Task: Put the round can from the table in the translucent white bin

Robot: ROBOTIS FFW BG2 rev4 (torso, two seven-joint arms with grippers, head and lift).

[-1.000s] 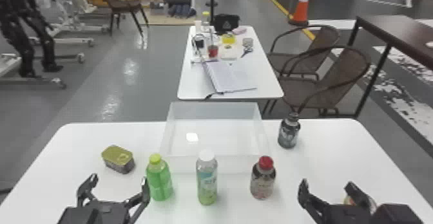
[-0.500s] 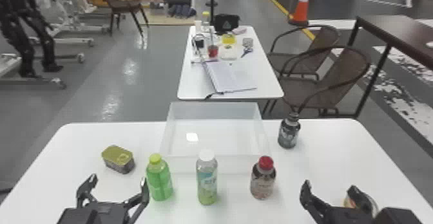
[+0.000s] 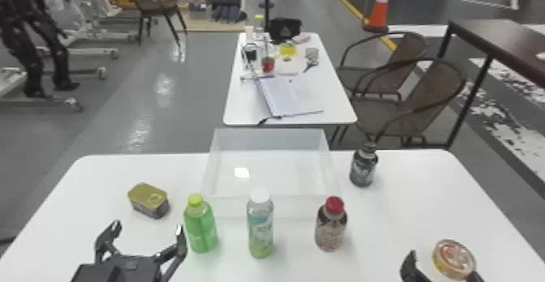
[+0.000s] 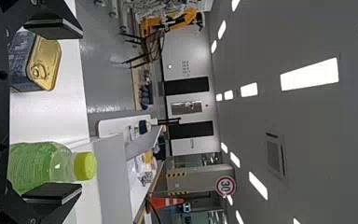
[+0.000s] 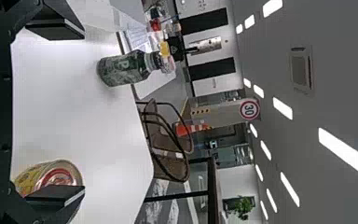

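The right gripper [image 5: 82,112] has its jaws spread wide with nothing between them gripped, above the near right of the table [image 3: 397,220]. The round can [image 3: 453,259] stands upright on the tabletop right by it, nearer the right-hand finger, which hides part of it in the wrist view; whether they touch I can't tell. So the step in hand looks like lining up for the grasp. The next move probably calls for lowering the gripper to the can's height and lining it up, so the can sits midway, then closing on its sides. Closing off-centre could push it away or tip it.

From that gripper, the white bin [image 3: 227,207] lies at ten o'clock, well apart. The red-capped bottle [image 3: 331,226] is also near ten, close before the bin's near wall, so the can would best be lifted high over it. The dark bottle [image 3: 363,167] stands at eleven, beside the bin. Farther off, toward nine to ten, are the white-capped bottle [image 3: 260,226] and the green bottle [image 3: 200,226].

The left gripper [image 3: 148,225] waits with open, unfilled jaws, the green bottle just beside it at three and an oblong tin [image 3: 148,200] at twelve.
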